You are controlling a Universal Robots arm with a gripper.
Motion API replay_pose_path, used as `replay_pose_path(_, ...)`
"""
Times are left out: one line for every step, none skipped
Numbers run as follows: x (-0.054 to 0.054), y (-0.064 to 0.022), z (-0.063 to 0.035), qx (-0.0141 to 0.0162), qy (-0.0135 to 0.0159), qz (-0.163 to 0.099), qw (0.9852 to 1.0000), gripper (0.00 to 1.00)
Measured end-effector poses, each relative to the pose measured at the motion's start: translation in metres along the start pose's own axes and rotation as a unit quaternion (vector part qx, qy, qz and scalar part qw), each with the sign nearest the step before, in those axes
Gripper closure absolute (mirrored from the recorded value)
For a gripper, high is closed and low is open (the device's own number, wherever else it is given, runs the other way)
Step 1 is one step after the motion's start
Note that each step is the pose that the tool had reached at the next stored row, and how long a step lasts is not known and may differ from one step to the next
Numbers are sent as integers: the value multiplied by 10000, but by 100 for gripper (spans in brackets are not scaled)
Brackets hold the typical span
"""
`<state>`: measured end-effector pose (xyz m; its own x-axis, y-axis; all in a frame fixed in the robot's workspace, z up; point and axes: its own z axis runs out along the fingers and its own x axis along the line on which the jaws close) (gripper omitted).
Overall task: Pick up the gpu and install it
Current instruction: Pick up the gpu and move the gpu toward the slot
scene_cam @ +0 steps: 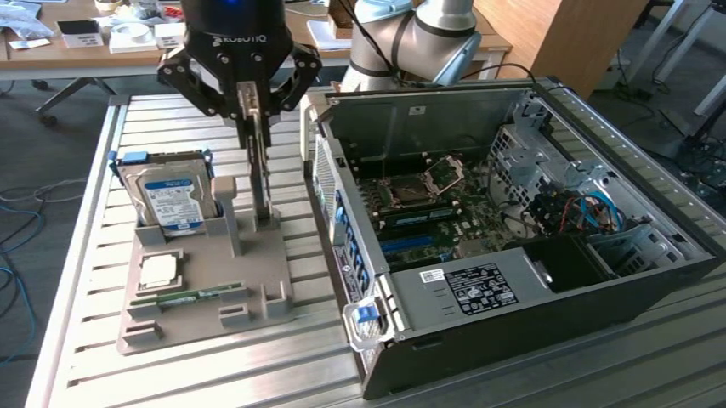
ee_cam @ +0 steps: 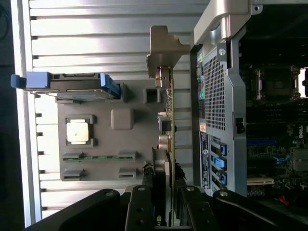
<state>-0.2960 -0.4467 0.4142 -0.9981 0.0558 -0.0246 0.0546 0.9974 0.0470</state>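
one pincer (scene_cam: 257,115) and, in its grip, one gpu (scene_cam: 264,174). near the pincer there was one gray holder tray (scene_cam: 182,330), and it carried one hard drive (scene_cam: 172,197), one processor chip (scene_cam: 159,270) and one green memory stick (scene_cam: 187,297). just beside the pincer was one computer case (scene_cam: 567,306). one slatted tabletop (scene_cam: 227,378) lay under everything.

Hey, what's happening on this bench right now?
The robot arm's end effector is closed on the top edge of the gpu, which stands upright at the gray holder beside the open computer case. The card is not yet in the case. A hard drive and a memory stick sit in the holder too.
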Motion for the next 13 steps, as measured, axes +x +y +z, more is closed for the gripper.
replay_pose_path(-11,0,1,-1,-1,0,10000,73)
replay_pose_path(-23,1,2,-1,-1,0,10000,73)
replay_pose_path(-37,2,2,-1,-1,0,10000,73)
replay_pose_path(-51,3,2,-1,0,0,10000,73)
replay_pose_path(-69,4,2,0,0,0,10000,73)
replay_pose_path(-86,5,2,0,0,0,10000,73)
replay_pose_path(-105,6,3,-1,-1,0,10000,73)
replay_pose_path(-125,7,3,0,0,0,10000,73)
replay_pose_path(-145,8,3,-1,-1,0,10000,73)
replay_pose_path(-166,9,3,0,0,0,10000,73)
replay_pose_path(-188,10,4,-1,-1,0,10000,73)
replay_pose_path(-212,12,4,-1,-1,0,10000,73)
replay_pose_path(-235,13,5,-1,-1,-1,10000,73)
